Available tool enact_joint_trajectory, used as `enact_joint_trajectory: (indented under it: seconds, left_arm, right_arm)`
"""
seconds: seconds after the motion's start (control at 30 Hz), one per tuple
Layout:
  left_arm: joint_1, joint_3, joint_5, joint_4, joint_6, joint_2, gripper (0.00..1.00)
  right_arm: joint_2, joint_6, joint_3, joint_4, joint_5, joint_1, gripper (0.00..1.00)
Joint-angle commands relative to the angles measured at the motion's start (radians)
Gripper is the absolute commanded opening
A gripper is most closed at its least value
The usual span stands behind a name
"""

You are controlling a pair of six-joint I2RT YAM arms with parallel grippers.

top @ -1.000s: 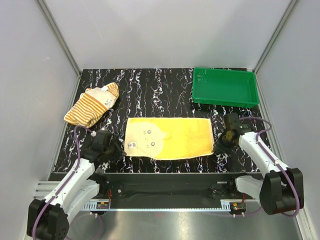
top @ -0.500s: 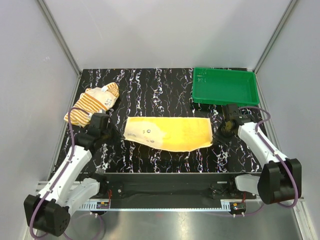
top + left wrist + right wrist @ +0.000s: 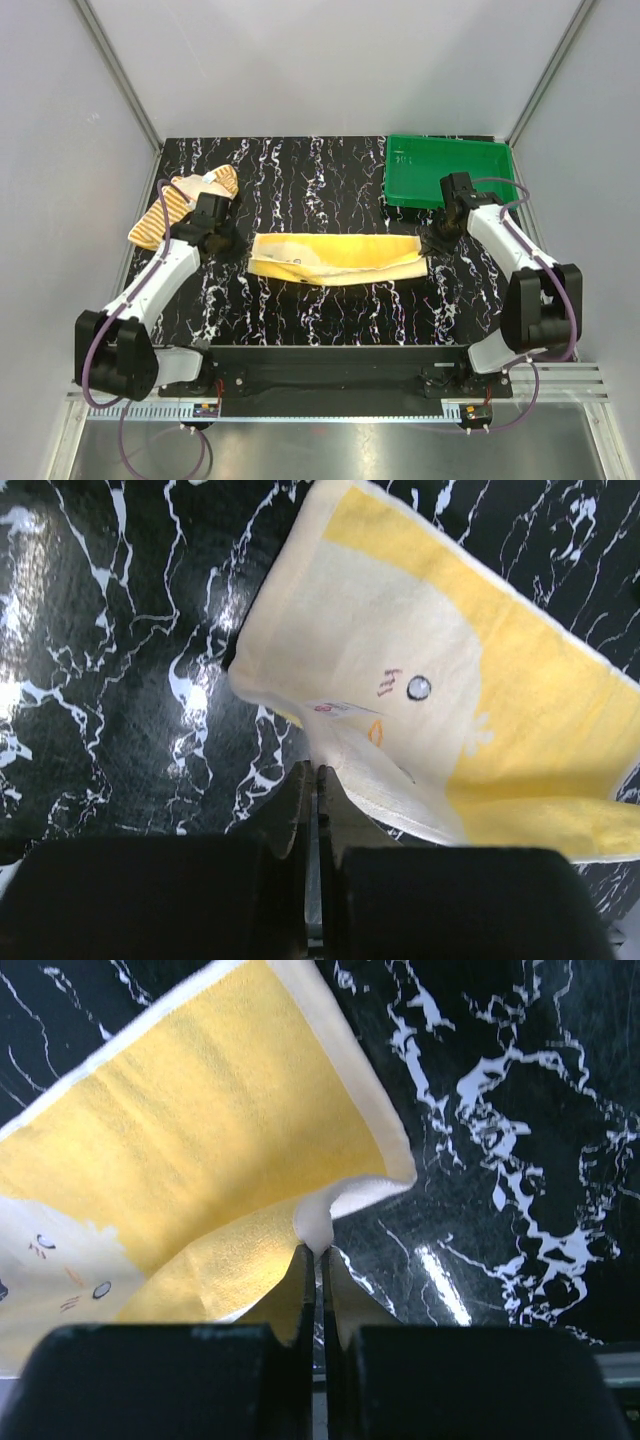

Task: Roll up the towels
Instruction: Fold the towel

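The yellow towel (image 3: 335, 258) lies mid-table, doubled over into a narrow band, with a pale printed patch at its left end. My left gripper (image 3: 240, 246) is shut on the towel's left corner (image 3: 345, 742). My right gripper (image 3: 431, 243) is shut on the towel's right corner (image 3: 315, 1222). Both pinched corners are raised over the lower layer (image 3: 420, 650) (image 3: 200, 1130). The striped towel (image 3: 152, 224) lies bunched at the far left, partly behind my left arm.
A green tray (image 3: 450, 196) stands at the back right, just beyond my right wrist. The black marbled tabletop (image 3: 320, 180) is bounded by grey walls at left, right and back.
Both grippers have carried the yellow towel's near corners away from the arms' bases. The flat towel is now folded over into a narrow band.
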Motion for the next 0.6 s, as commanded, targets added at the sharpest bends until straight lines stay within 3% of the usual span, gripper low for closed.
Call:
enact_joint_trajectory:
  seconds: [0.0, 0.57]
  left_arm:
    - [0.019, 0.084, -0.023, 0.057, 0.037, 0.062, 0.00]
    - [0.047, 0.223, -0.049, 0.128, 0.060, 0.371, 0.00]
  right_arm:
    - [0.068, -0.043, 0.077, 0.016, 0.015, -0.022, 0.00]
    - [0.368, -0.102, 0.284, 0.021, -0.014, -0.062, 0.00]
